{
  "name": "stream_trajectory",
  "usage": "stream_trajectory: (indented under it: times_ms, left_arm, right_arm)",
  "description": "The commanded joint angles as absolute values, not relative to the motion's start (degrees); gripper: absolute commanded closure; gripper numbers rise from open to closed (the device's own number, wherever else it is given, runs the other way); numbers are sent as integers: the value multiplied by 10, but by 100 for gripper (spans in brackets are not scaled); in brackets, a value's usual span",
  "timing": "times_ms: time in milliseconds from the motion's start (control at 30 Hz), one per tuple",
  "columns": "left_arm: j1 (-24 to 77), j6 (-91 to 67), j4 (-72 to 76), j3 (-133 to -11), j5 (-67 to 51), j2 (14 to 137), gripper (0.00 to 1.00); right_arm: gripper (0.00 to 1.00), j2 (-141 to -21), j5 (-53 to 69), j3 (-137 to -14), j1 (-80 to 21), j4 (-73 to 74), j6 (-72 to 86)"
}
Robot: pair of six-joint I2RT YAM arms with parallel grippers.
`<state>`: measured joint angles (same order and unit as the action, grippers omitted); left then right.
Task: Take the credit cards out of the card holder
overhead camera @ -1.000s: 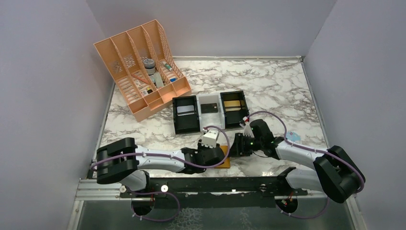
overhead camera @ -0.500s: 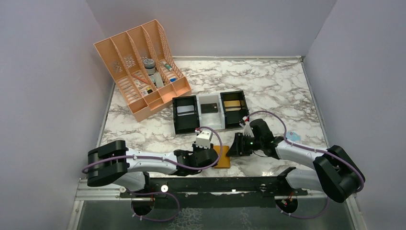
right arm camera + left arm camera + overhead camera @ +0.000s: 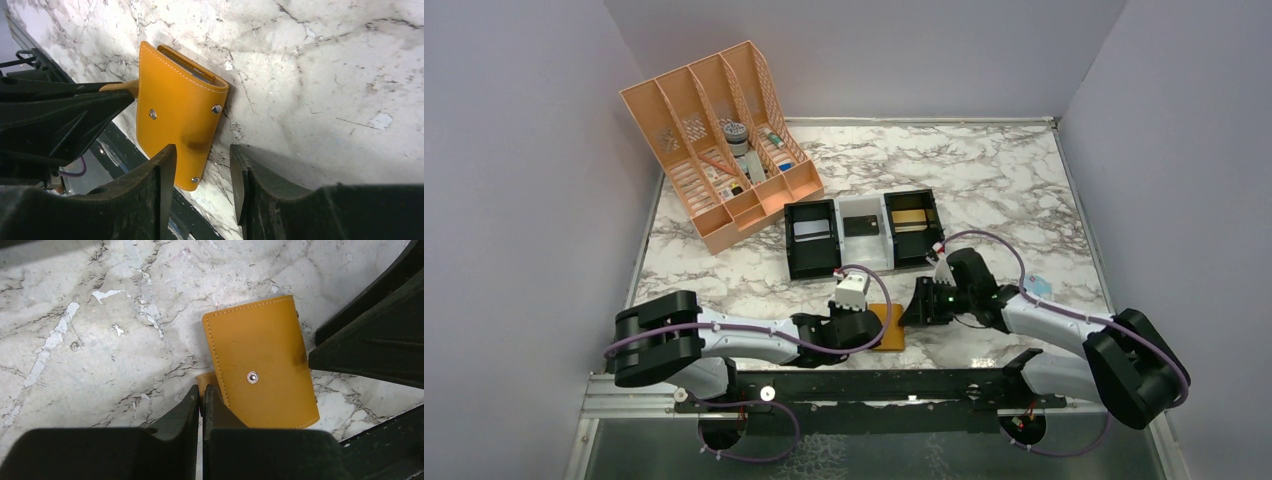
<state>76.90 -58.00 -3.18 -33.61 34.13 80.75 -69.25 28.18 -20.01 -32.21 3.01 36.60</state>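
The left gripper (image 3: 201,393) pinches the card holder (image 3: 260,375) by its tab; right gripper (image 3: 202,152) spread, just beside. Veined marble table (image 3: 1004,170), grey walls (image 3: 514,200) — it lies at six o'clock: mustard-tan, folded, stitched, metal snaps.

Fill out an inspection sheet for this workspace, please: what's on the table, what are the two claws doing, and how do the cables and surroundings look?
Surface: marble-patterned table; no spills seen.
Job's things: mustard card holder lies folded closed near the front edge; its credit cards cannot be made out.
Clutter: peach desk organizer with small items; a row of three small bins, each holding a flat card; blue packet at the right.
Grippers: left gripper is shut on the holder's tab; right gripper is open at the holder's opposite edge.
Cables: purple cables loop along both arms, off the holder.
Surroundings: plain walls on three sides; black rail by the arm bases.
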Motion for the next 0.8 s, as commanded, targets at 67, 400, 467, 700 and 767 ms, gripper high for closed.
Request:
stream_trajectory:
  times_ms: [67,400,467,700,767]
  left_arm:
    - [771,-560,0,-334,335,748,100]
    - [772,-519,59,-312,271,624,100]
    - [772,-517,66,-311,263,630,100]
    - [772,-538,76,-296,274,663,100]
    - [772,-543,75,-290,283,656,100]
  right_arm:
    - [52,-648,232,-227,-324,103,342]
    - [46,-554,131,-261,-324,195,359]
    - [46,-536,114,-262,-324,203,374]
    - [46,-487,164,-241,-324,169,388]
    - [46,-498,194,-242,-324,161,385]
